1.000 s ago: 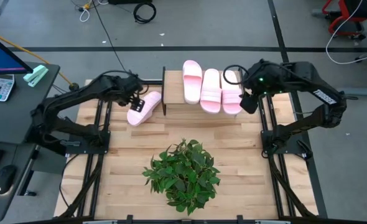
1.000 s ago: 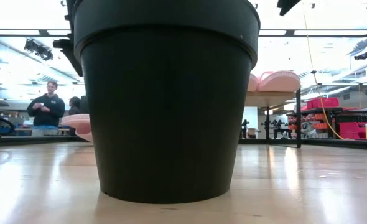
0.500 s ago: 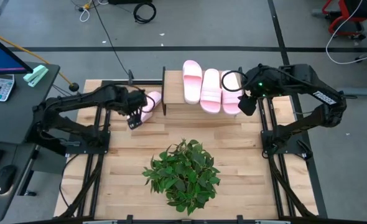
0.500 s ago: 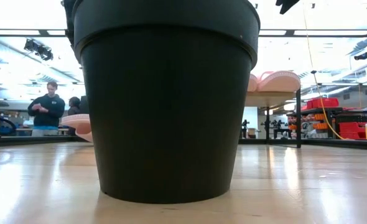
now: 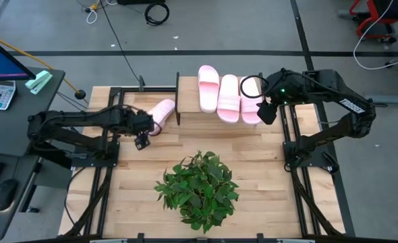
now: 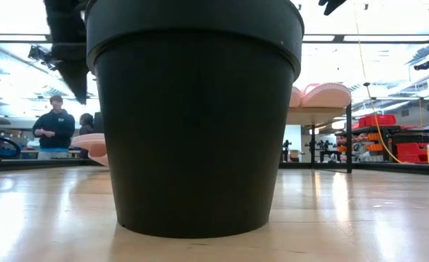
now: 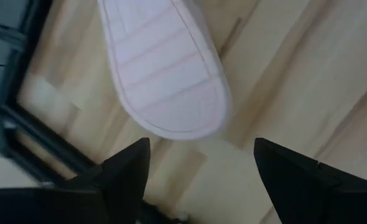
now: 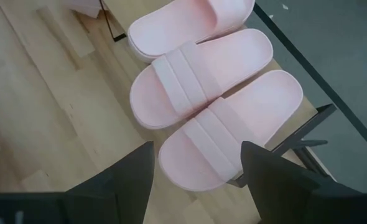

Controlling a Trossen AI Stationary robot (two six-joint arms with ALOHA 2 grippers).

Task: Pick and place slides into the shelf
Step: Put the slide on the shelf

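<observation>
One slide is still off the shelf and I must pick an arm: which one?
Left, probably. Its gripper is open beside the loose slide on the table; the right gripper hovers over the shelf, farther away.

Three pale pink slides (image 5: 228, 96) lie side by side, strap up, on the light wooden top of the shelf (image 5: 185, 120), a low rack on thin black legs at the far middle of the surface. They fill its right part, touching one another. The fourth slide (image 5: 160, 111) lies on the surface just left of the shelf, sole up and angled.
</observation>
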